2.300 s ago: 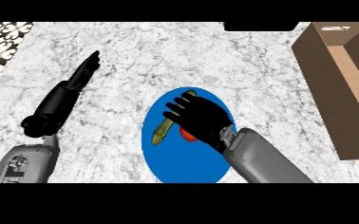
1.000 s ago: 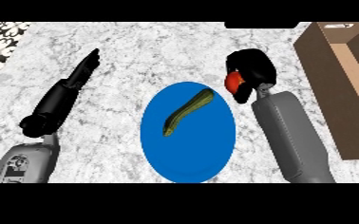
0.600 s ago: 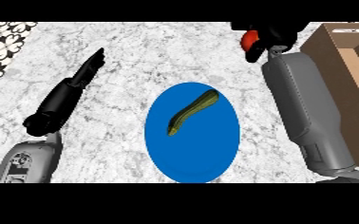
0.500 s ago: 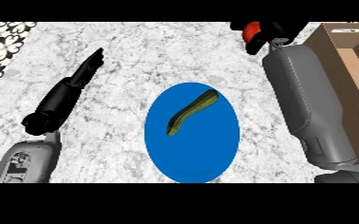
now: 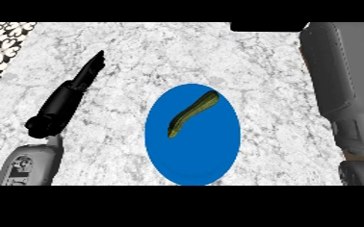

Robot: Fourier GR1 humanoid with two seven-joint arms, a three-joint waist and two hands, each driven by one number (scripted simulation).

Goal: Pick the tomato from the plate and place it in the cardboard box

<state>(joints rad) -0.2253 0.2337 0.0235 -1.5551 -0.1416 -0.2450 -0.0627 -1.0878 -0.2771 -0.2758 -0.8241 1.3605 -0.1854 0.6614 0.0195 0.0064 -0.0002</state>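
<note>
Plate (image 5: pixel 193 163) holds a green zucchini (image 5: pixel 192 113); left robot hand (image 5: pixel 86 74) straight-fingered; right unseen.

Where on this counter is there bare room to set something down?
Bare marble counter lies above the blue plate, between the left hand and the right forearm. A narrower strip runs between hand and plate. The plate holds a green vegetable.

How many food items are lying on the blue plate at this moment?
1: a curved green vegetable lies on the blue plate, from its middle toward the upper right. No tomato shows anywhere in view.
</note>
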